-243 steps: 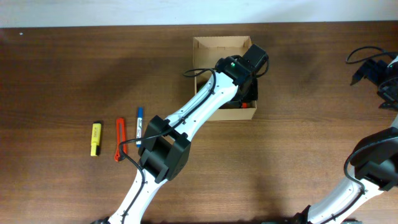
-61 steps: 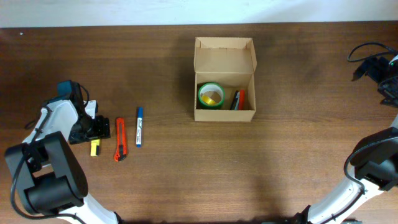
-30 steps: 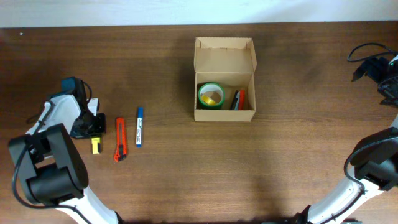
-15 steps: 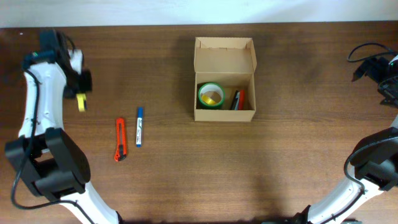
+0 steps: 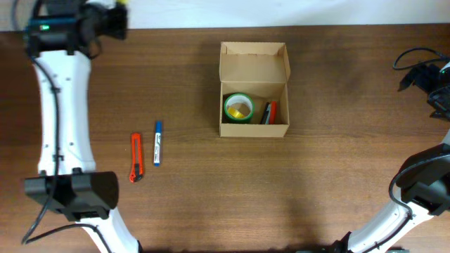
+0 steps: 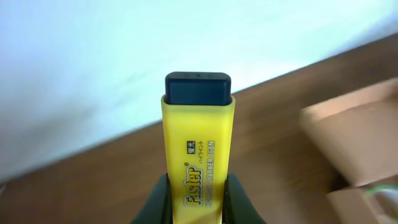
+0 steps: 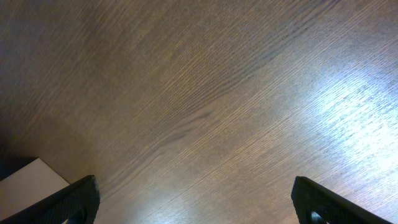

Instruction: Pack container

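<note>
The highlighter (image 6: 198,155) is clamped in the left pincer (image 6: 198,198) and has been lifted from beside the cutter (image 5: 135,157) to the far edge of the tabletop (image 5: 211,204). The open box (image 5: 254,129) is placed well apart, so transfer is still required. The right pincer (image 7: 199,202) is held wide and empty.

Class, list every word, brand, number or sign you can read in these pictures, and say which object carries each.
"Faster": brand name printed along the yellow highlighter, seen in the left wrist view.
Small print beside that brand name, on the same barrel: too small to read with certainty.
Any print on the blue marker, orange cutter and tape roll: too small to read.
On the cardboard box: no text visible.
</note>
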